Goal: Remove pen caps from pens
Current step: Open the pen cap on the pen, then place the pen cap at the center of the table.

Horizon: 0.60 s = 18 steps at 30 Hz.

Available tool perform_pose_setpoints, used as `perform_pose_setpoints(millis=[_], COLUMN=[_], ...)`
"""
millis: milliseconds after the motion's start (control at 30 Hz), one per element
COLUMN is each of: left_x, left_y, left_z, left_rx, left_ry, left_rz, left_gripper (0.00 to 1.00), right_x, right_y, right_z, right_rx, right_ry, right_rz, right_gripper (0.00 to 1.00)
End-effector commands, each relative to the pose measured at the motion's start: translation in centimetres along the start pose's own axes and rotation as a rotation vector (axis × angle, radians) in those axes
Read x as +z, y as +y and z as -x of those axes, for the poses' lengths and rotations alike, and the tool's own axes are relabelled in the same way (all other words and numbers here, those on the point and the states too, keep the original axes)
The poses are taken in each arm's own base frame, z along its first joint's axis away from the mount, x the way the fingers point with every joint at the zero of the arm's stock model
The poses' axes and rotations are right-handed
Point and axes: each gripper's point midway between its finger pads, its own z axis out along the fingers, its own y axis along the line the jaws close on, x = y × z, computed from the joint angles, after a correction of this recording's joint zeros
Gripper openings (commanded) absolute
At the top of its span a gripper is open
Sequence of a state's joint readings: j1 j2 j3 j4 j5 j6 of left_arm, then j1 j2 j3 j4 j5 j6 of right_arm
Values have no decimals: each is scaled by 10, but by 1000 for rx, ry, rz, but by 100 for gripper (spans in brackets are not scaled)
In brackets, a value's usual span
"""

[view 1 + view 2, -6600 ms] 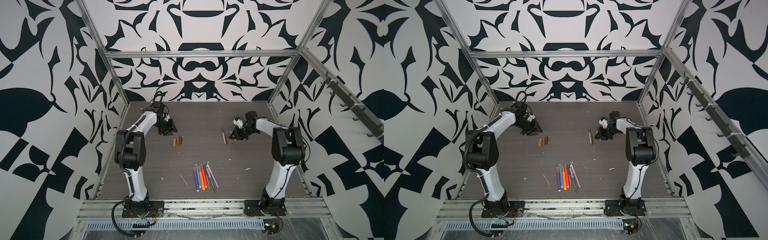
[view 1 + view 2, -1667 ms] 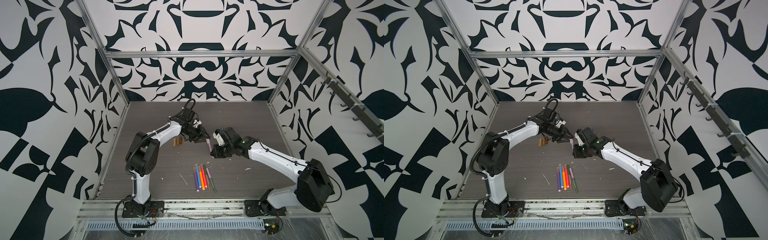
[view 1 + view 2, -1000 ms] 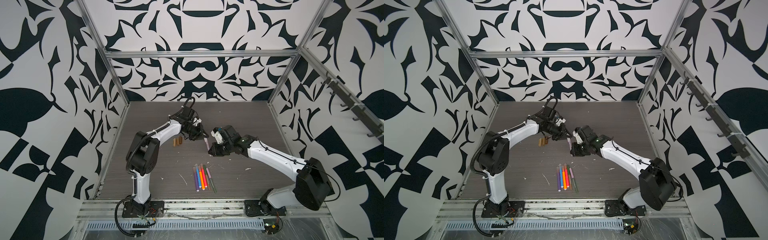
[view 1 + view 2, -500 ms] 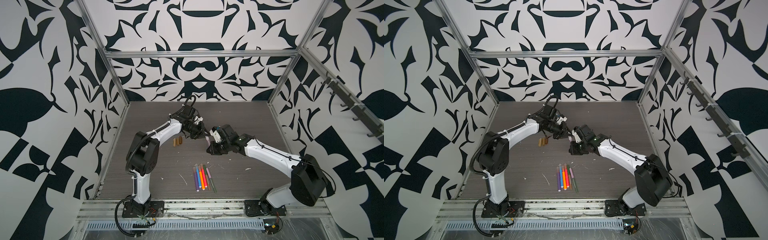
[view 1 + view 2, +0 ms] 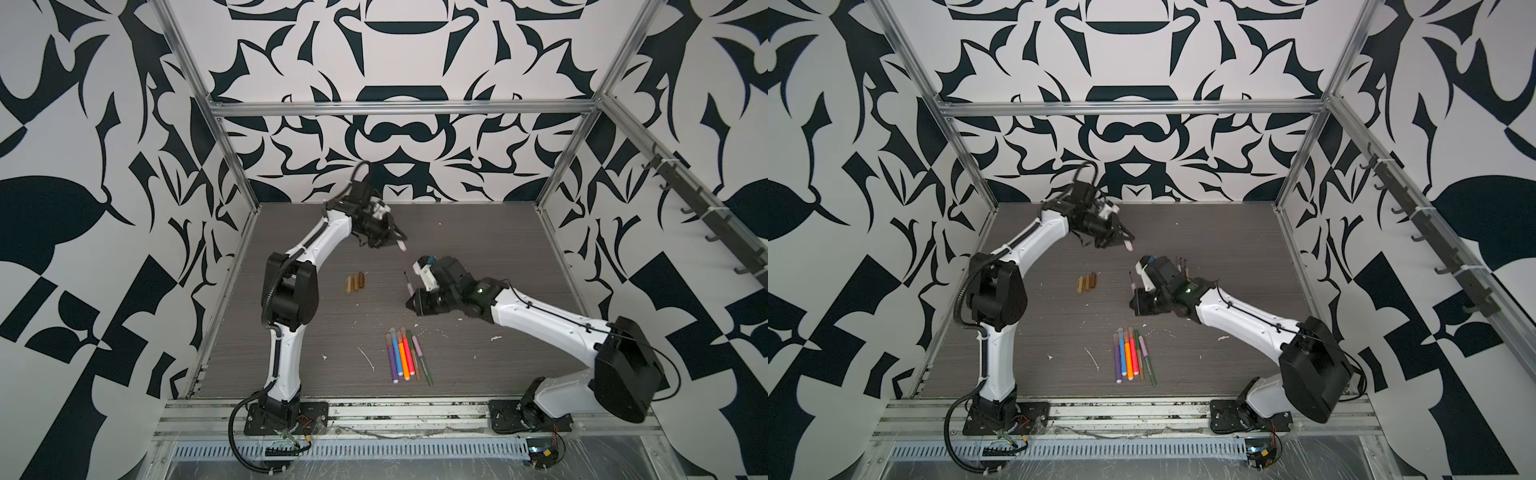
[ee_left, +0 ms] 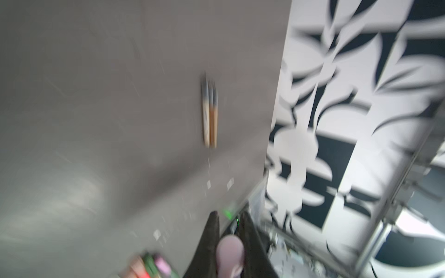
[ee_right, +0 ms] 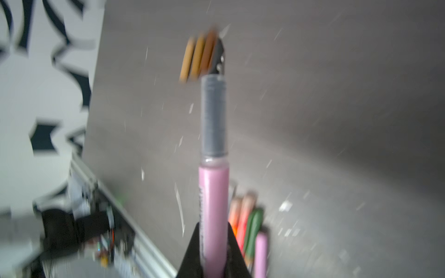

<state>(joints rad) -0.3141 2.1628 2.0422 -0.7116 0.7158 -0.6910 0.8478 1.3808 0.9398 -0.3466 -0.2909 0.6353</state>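
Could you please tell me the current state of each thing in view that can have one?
Left gripper: shut on the pink cap.
Pink cap: off its pen, held above the table.
Right gripper: shut on the pink pen.
Pink pen: uncapped, held aloft.
Brown caps: off, lying together on the table.
Front row of pens: lying flat, apparently capped.
Three far pens: uncapped, lying side by side.

Uncapped pink pen [image 7: 213,204] tilts above mid-table; pink cap [image 6: 230,250] at its twelve o'clock, brown caps [image 5: 355,283] at nine, capped pens [image 5: 405,353] at six.
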Motion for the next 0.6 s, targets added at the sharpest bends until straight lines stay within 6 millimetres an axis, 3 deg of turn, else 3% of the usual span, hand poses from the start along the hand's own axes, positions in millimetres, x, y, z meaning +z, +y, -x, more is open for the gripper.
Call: perform_pose_setpoints(millis=[0, 67, 167, 367, 467, 567], left_x=[-51, -56, -57, -63, -74, -86], left_y=[13, 15, 29, 93, 131, 156], left_z=[55, 60, 51, -6, -38, -63], left_rx=[-31, -35, -37, -40, -66, -110], left_ry=[-151, -155, -149, -121, -98, -100], left_rz=[46, 54, 97, 288, 420, 486], left_gripper=[0, 0, 0, 0, 0, 0], right_x=[-19, -24, -24, -27, -27, -27], right_y=[15, 10, 3, -10, -24, -34], right_z=[-13, -7, -2, 12, 20, 27], right_rx=[-52, -38, -2, 16, 36, 48], right_ry=[6, -27, -45, -101, -127, -139], right_rz=[15, 9, -7, -60, -82, -82], right_gripper=[0, 0, 0, 0, 0, 0])
